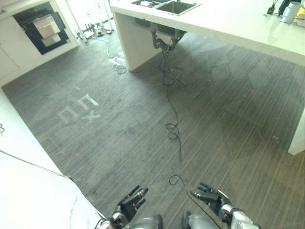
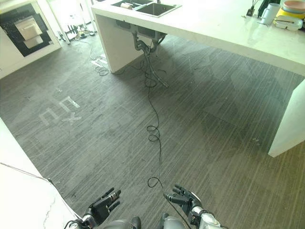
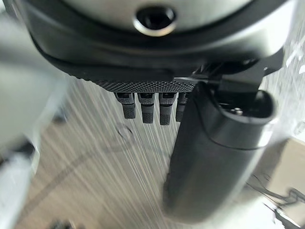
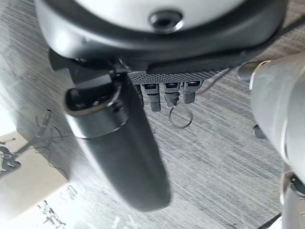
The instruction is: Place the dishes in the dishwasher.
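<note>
1. Two dark hands hang low over the grey striped floor [image 1: 143, 119]: our left hand [image 1: 129, 204] and right hand [image 1: 212, 195], both with fingers relaxed and holding nothing.
2. We see the stacked pale dishes [image 2: 291, 12] far ahead of the right hand, on the long white counter [image 2: 224, 24].
3. A steel sink [image 2: 155, 8] sits in that counter, well beyond both hands.

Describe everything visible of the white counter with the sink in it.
The white counter runs across the far side of the grey floor, a smooth, glossy slab on thick white end panels, open beneath. A steel sink is set into its far-left end, with grey drain pipes hanging below it. Near its right end stand a pale cup and stacked dishes. Neither hand touches it.
</note>
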